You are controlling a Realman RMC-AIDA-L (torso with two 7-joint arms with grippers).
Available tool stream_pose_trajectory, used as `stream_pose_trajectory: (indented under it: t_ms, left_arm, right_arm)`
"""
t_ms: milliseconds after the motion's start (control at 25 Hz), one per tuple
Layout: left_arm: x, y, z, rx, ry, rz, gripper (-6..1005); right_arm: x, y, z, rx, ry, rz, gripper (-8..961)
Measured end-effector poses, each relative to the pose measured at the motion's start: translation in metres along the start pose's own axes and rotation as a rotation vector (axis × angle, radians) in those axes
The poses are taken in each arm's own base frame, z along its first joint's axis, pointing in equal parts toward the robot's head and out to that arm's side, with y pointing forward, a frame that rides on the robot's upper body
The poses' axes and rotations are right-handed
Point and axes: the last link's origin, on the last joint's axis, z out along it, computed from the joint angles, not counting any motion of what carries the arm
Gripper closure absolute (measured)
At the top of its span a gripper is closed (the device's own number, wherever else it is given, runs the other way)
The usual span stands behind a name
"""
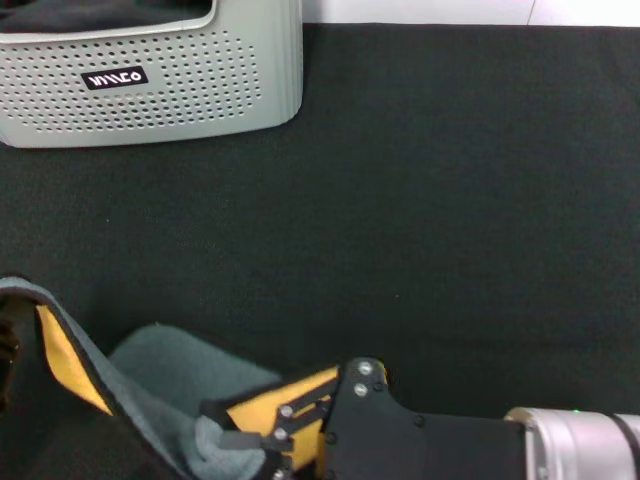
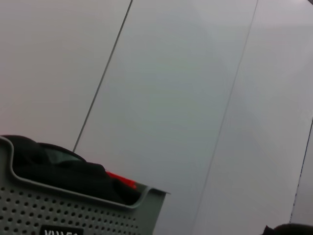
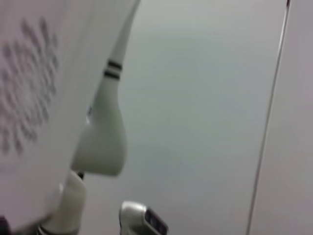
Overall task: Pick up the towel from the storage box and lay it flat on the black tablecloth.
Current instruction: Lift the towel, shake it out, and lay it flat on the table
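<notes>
Black tablecloth (image 1: 430, 200) covers nearly the whole work surface in the head view, with a strip of white wall beyond its far edge. At the far left corner stands the storage box (image 1: 150, 85), light grey, its walls full of small holes and a black label on the near side; something dark lies inside it, and the left wrist view shows the same box (image 2: 73, 205) with a red patch among the dark contents, pale wall panels rising behind.

Close to the robot, at the near edge, the towel (image 1: 170, 365) is out of the box and held up over the cloth, its grey side mostly showing with yellow-orange strips and black edging along the folds. The right gripper (image 1: 265, 440) reaches in from the right and pinches the towel's near edge between its dark fingers. One corner of the towel rises at the far left edge, where the left gripper (image 1: 6, 355) barely shows; I cannot tell how its claw stands.
</notes>
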Motion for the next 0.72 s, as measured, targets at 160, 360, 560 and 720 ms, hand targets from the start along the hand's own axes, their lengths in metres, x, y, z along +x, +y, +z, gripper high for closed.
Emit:
stream_pose_trajectory:
  t_ms: [160, 360, 560, 720]
  left_arm:
    - [-0.003, 0.003, -0.002, -0.017, -0.022, -0.02, 959]
    - [-0.006, 0.006, 0.0, -0.054, -0.053, -0.036, 959]
    - [-0.009, 0.008, 0.008, -0.119, -0.087, -0.05, 959]
    - [-0.013, 0.011, 0.014, -0.182, -0.125, -0.067, 959]
  right_arm:
    - [-0.003, 0.0, -0.009, -0.003, -0.035, 0.055, 928]
    - [0.002, -0.001, -0.016, 0.02, -0.021, 0.086, 928]
    - [0.007, -0.001, -0.021, 0.031, -0.002, 0.124, 928]
    - [0.008, -0.001, -0.021, 0.027, -0.004, 0.151, 928]
